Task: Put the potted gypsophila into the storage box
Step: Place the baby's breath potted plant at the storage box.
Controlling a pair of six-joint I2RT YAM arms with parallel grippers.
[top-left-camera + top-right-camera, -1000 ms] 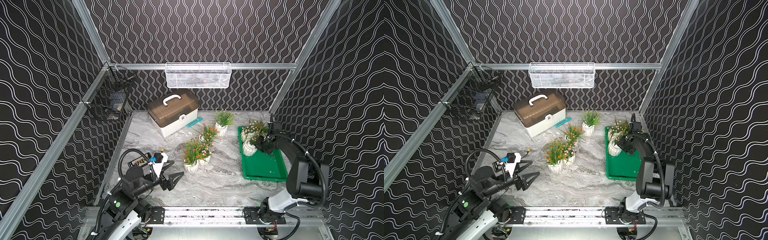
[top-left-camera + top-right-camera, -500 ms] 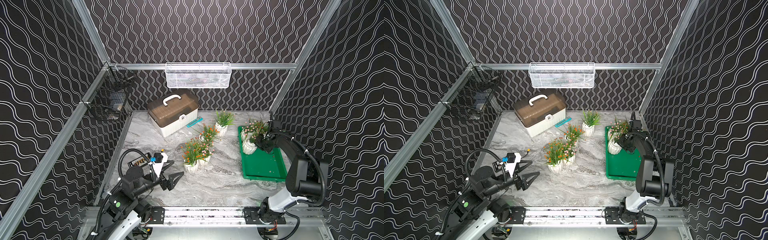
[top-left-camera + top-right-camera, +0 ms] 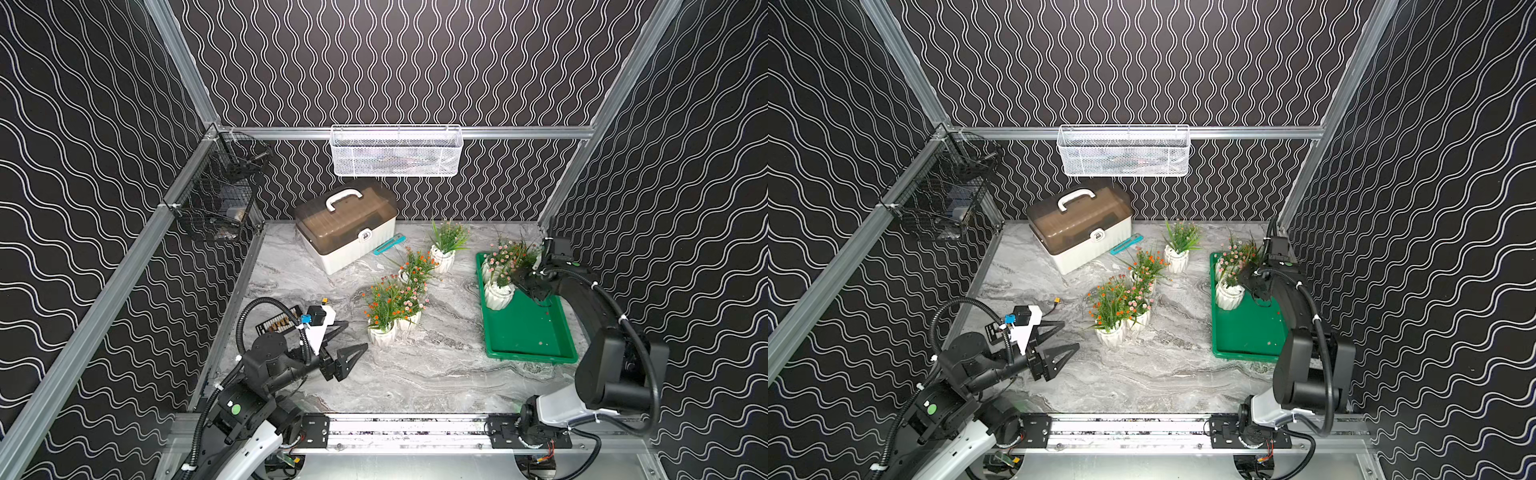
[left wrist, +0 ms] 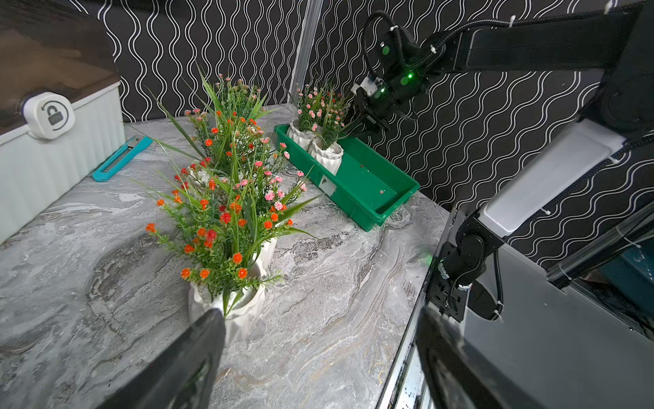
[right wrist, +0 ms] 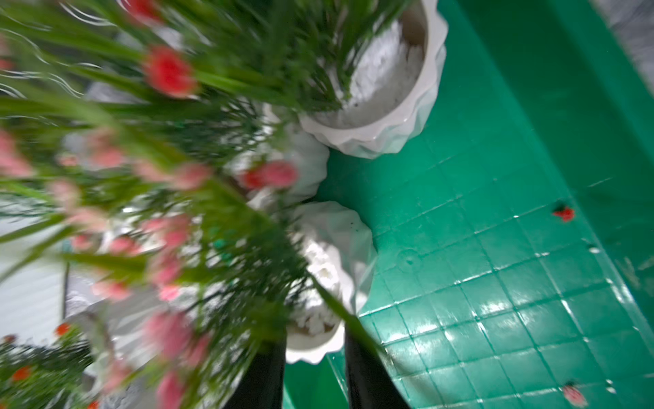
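Top views, task things: Four potted gypsophila (image 3: 382, 332) stand near the middle of the grey bench (image 3: 436, 370). At least two more stand at the far end of the green storage box (image 3: 1246, 332).
Top views, right fingers: The right fingers (image 3: 523, 282) sit low in the sprigs of the nearer boxed pot (image 3: 498, 296). They are slightly apart, with nothing seen pinched.
Top views, left fingers: The left fingers (image 3: 1059, 357) are spread wide and empty. They are high over the bench and aimed at the pots there.
Left wrist view, layout: The closest bench pot (image 4: 247, 301) stands just ahead of the left fingers (image 4: 198, 354) and seems to touch its neighbour, with their sprigs tangled together.
Left wrist view, risk: Gripping that pot by one side probably tips it or drags the neighbour over. Its ribbed, glossy wall looks likely to slip.
Right wrist view, layout: This blurred view shows a dark right finger (image 5: 262, 382) on each side of a gap. The nearer boxed pot's rim (image 5: 311, 347) lies beyond, and a leaf crosses one finger.
Right wrist view, risk: If the arm rises with leaves caught, the light pot may topple into the farther boxed pot (image 5: 389, 106) beside it.
Right wrist view, wear: Loose flower heads (image 5: 564, 214) lie on the box floor, so rough contact is likely to shed more.
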